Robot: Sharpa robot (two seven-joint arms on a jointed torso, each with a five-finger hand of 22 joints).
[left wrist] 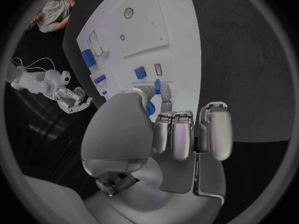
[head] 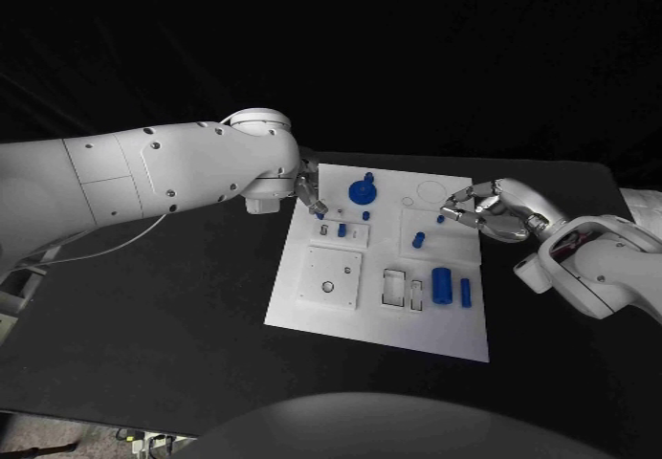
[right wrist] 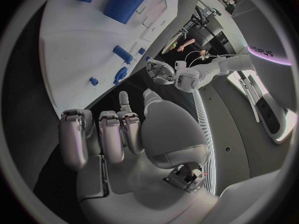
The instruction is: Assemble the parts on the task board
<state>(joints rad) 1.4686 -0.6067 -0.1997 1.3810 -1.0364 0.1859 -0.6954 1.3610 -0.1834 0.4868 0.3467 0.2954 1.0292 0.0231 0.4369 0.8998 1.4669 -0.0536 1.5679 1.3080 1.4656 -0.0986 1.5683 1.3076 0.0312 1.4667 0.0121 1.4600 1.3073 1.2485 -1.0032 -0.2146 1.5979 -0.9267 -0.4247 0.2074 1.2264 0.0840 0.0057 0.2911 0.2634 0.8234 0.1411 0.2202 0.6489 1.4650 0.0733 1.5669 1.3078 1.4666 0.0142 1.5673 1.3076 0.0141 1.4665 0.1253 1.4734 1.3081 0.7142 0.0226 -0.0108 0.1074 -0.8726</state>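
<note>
The white task board [head: 320,298] lies in the middle of the black table. My left hand [head: 309,195] is at its far left corner, and its thumb and a finger [left wrist: 167,100] pinch a small blue peg [left wrist: 157,86] just over the board. A round blue part [head: 362,189] stands beside that hand. My right hand [head: 486,210] hovers at the board's far right edge with its fingers [right wrist: 102,134] curled in and nothing in them. A tiny blue part [head: 440,218] lies just off its fingertips. Nearer me stand a large blue cylinder [head: 442,284] and a slim blue bar [head: 467,292].
More small blue parts sit mid-board [head: 418,239], [head: 342,229]. A square white plate with a hole [head: 331,273] and two rectangular slots [head: 395,287] occupy the board's near half. Black table surface surrounds the board on all sides.
</note>
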